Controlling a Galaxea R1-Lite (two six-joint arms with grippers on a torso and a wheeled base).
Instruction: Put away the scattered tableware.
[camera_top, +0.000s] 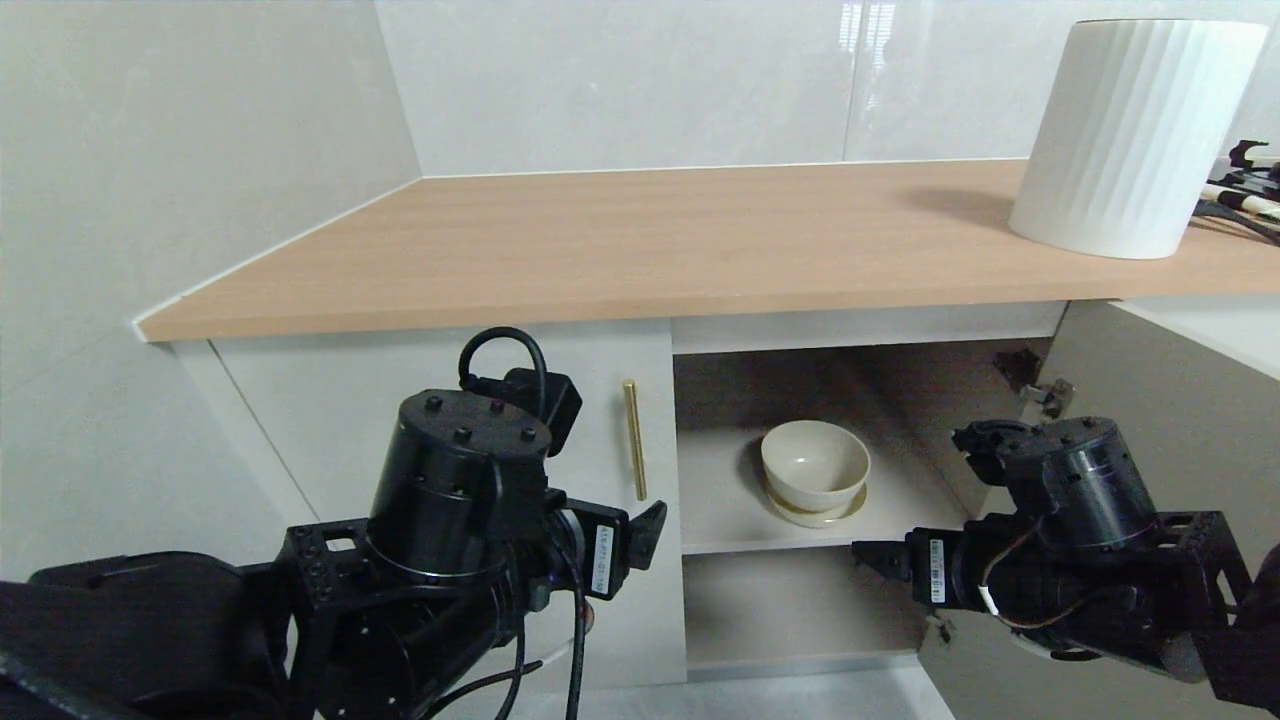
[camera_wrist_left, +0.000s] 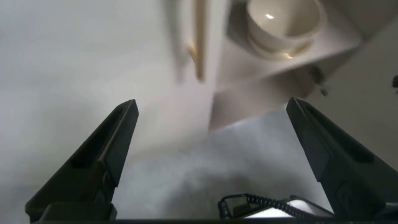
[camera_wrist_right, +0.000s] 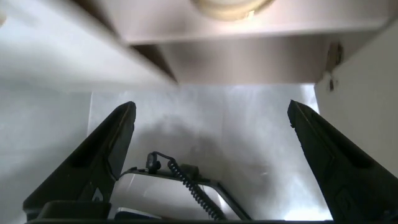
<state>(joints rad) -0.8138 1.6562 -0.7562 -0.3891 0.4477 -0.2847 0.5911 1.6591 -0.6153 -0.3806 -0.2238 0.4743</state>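
A cream bowl (camera_top: 812, 462) sits upright on a small cream plate (camera_top: 822, 513) on the middle shelf (camera_top: 720, 500) of the open cabinet under the counter. The bowl (camera_wrist_left: 283, 25) also appears in the left wrist view, and the plate's rim (camera_wrist_right: 230, 6) in the right wrist view. My left gripper (camera_top: 640, 540) hangs open and holds nothing, in front of the shut left door and left of the bowl. At the opening's lower right, below the shelf's level, my right gripper (camera_top: 880, 560) is open with nothing in it. Both pairs of fingers, left (camera_wrist_left: 212, 106) and right (camera_wrist_right: 211, 107), stand wide apart.
The shut left door carries a brass handle (camera_top: 634, 440) (camera_wrist_left: 199, 43). The right door (camera_top: 1180, 400) stands swung open beside my right arm. On the wooden counter (camera_top: 650, 240) a tall white ribbed cylinder (camera_top: 1135, 130) stands at the right, with dark utensils (camera_top: 1245, 190) behind it.
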